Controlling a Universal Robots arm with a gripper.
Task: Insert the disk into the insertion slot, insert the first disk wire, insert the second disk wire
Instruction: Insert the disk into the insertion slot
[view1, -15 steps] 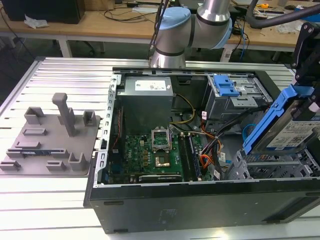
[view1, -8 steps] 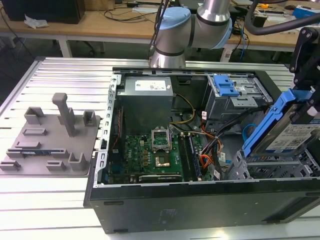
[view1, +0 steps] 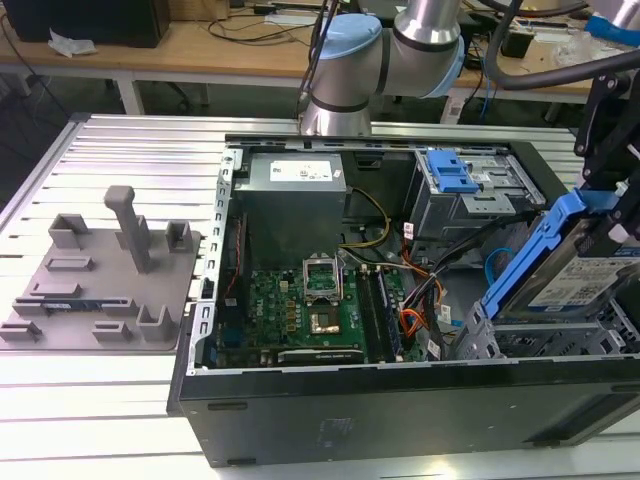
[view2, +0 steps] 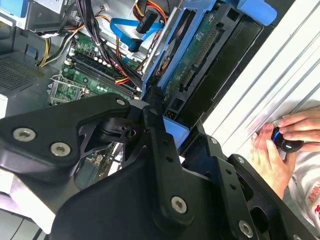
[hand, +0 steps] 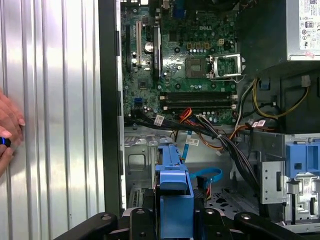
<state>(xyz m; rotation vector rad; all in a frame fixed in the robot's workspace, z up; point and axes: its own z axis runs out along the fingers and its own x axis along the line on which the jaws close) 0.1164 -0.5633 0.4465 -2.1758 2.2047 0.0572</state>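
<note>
- At the exterior view's left, a grey fixture plate (view1: 95, 290) lay on the slatted table (view1: 130, 150).
- In the middle lay the open case (view1: 400, 410), its motherboard (view1: 310, 305) showing.
- At the right, the disk (view1: 580, 285) hung tilted, its lower end at the slot (view1: 535, 342); we could not tell whether they touched.
- In the first wrist view, the gripper (hand: 175, 220) had its 2 jaws clamped on the disk's blue carrier.
- A hand (view2: 272, 150) rested on the table beside the case.
</note>
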